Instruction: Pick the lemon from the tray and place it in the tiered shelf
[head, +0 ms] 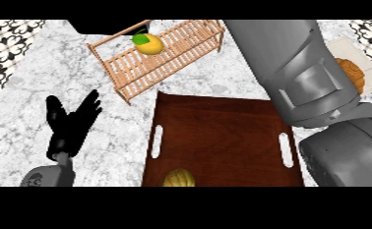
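We noted the lemon [148,44] lay on the tiered shelf [181,51], beyond the tray [218,125], up-right of our left hand [69,120], which rested open holding nothing; the right hand was out of view.

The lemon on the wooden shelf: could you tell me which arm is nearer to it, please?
Right. The right forearm crosses just right of the lemon, its hand out of view. The left hand rests open farther off, toward the view's lower left.
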`<state>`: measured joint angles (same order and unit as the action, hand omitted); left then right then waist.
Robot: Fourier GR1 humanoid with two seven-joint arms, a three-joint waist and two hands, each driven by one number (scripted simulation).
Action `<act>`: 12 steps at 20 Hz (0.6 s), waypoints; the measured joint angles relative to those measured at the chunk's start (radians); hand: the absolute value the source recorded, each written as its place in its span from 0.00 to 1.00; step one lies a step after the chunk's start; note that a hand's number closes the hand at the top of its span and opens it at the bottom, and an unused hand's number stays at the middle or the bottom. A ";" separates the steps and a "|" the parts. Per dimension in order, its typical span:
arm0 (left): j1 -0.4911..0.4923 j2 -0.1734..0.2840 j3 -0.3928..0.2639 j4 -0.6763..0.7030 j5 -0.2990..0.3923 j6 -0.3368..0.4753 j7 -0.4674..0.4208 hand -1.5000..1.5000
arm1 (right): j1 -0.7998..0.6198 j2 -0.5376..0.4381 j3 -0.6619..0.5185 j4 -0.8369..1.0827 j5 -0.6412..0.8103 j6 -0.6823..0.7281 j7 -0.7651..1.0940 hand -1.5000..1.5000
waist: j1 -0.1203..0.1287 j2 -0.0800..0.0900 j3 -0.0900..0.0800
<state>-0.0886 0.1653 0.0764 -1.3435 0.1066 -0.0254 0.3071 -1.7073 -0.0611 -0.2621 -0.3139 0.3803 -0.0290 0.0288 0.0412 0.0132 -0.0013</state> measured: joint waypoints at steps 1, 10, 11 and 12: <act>0.001 0.003 0.000 -0.005 0.002 -0.003 0.006 0.50 | -0.005 0.002 -0.020 0.000 -0.020 -0.001 0.006 0.00 | 0.001 0.000 0.000; 0.004 0.007 0.008 -0.008 0.006 -0.009 0.008 0.50 | -0.007 -0.058 -0.159 0.002 -0.138 -0.092 0.016 0.00 | 0.002 0.001 0.000; -0.005 0.009 0.007 -0.006 0.003 -0.008 0.013 0.50 | -0.007 -0.071 -0.161 0.002 -0.136 -0.110 0.015 0.00 | 0.001 0.002 0.000; -0.005 0.006 0.004 -0.008 -0.001 -0.004 0.015 0.50 | -0.008 -0.089 -0.164 0.007 -0.133 -0.127 0.021 0.00 | 0.002 0.002 0.000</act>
<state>-0.0941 0.1712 0.0799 -1.3512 0.1058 -0.0292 0.3226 -1.7154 -0.1499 -0.4257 -0.3069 0.2473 -0.1565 0.0500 0.0433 0.0156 -0.0016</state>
